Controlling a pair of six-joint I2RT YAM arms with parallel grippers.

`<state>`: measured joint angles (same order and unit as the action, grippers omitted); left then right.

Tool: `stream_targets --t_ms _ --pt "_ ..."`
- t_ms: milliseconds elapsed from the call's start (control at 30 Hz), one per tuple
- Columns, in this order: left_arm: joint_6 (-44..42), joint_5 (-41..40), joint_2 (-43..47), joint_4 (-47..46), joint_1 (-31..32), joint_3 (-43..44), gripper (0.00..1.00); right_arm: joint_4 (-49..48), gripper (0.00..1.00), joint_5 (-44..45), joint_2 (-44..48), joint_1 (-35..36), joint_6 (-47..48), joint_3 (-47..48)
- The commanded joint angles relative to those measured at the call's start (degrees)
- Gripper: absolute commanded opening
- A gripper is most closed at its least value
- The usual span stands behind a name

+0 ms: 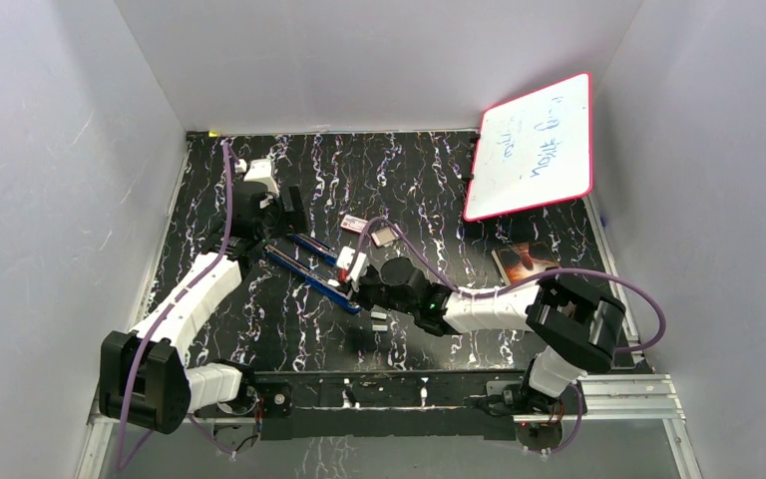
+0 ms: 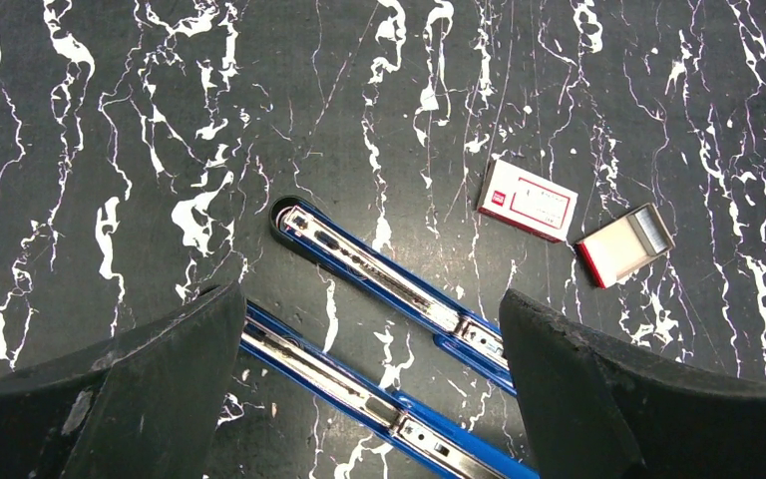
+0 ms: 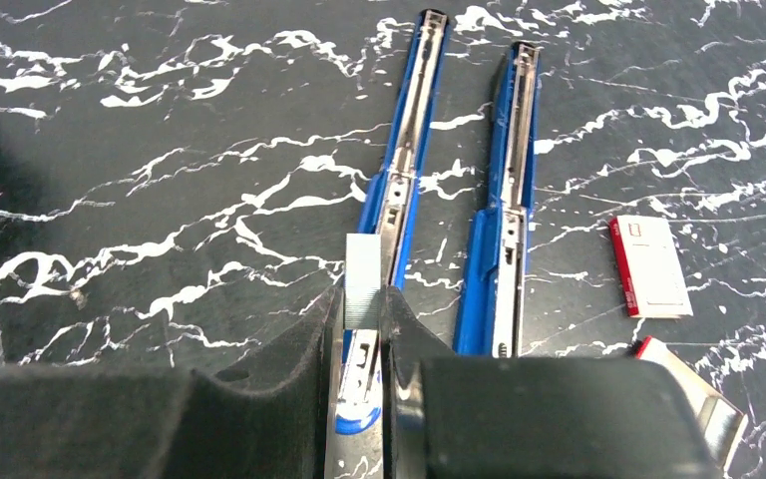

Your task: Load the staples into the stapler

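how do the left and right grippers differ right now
The left gripper stands wide open; the right gripper is closed to a narrow gap. The left gripper holds nothing, while the right gripper pinches a strip of staples between its fingers. Both hang over the two blue stapler rails, which lie side by side on the table with their metal channels facing up.

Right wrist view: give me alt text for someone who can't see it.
The right gripper pinches a grey strip of staples over one of two blue stapler rails lying side by side on a black marbled table. A red-and-white box lies to their right.
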<state>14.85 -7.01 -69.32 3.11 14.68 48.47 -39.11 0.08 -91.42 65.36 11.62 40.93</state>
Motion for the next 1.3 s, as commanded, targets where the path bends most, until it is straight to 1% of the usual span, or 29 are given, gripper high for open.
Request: stream_targets --t_ms 0,367,500,667,900,1267 --pt "0.51 0.83 0.85 0.67 -0.64 0.20 0.98 5.41 0.00 7.18 1.70 -0.02 -5.97 5.29" --pt "1.58 -0.52 -1.47 2.97 -1.61 1.56 0.98 16.08 0.00 11.94 -1.75 0.03 -12.10 11.68" --pt "2.13 -1.37 -3.10 5.50 -2.52 2.41 0.98 17.75 0.00 11.06 -3.29 0.03 -12.98 13.56" --pt "3.27 -0.36 -4.24 7.42 -5.15 2.37 0.98 20.10 0.00 9.48 -5.38 0.01 -13.64 15.85" --pt "3.67 -0.56 -6.00 10.16 -6.54 3.12 0.98 23.29 0.00 7.92 -8.06 0.07 -14.38 19.01" --pt "4.40 3.37 -10.47 12.00 -8.94 4.71 0.98 26.28 0.00 9.00 -9.94 -0.12 -15.95 21.21"
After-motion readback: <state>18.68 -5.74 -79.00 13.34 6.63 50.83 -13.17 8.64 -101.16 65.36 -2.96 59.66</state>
